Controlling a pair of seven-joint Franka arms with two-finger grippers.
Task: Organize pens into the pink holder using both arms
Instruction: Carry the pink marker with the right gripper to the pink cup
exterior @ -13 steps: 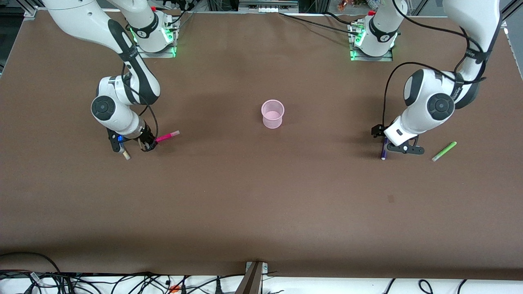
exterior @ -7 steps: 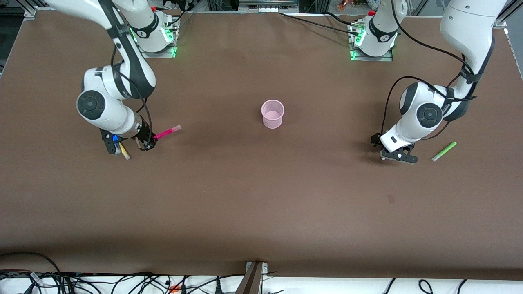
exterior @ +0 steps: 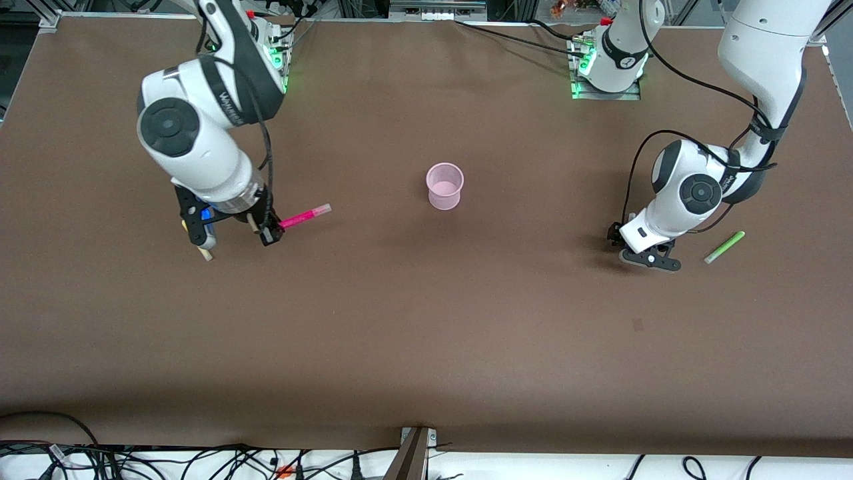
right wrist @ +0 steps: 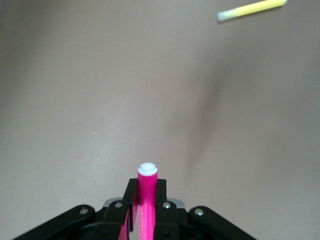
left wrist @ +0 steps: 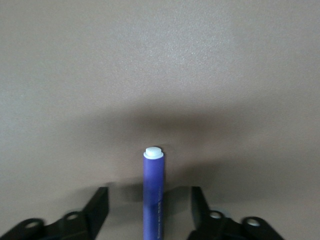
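Gripping the magenta pen (right wrist: 147, 200), right gripper (right wrist: 145, 207) (left gripper (left wrist: 150, 210) straddles purple pen (left wrist: 153, 195)).

Brown matte desk (exterior: 426, 347) fills most of the front view, its surface evenly lit with soft shadows. Black cables (exterior: 200, 460) tangle along the white strip at its near edge. Metal framing (exterior: 426, 8) runs along the upper edge. A dark bracket (exterior: 414, 453) sits mid near edge.

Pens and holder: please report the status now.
Right end effector shut on magenta pen, raised off table. Left end effector low, fingers astride purple pen, gaps visible. Pink holder empty; green pen and yellow pen on table. Path unobstructed.
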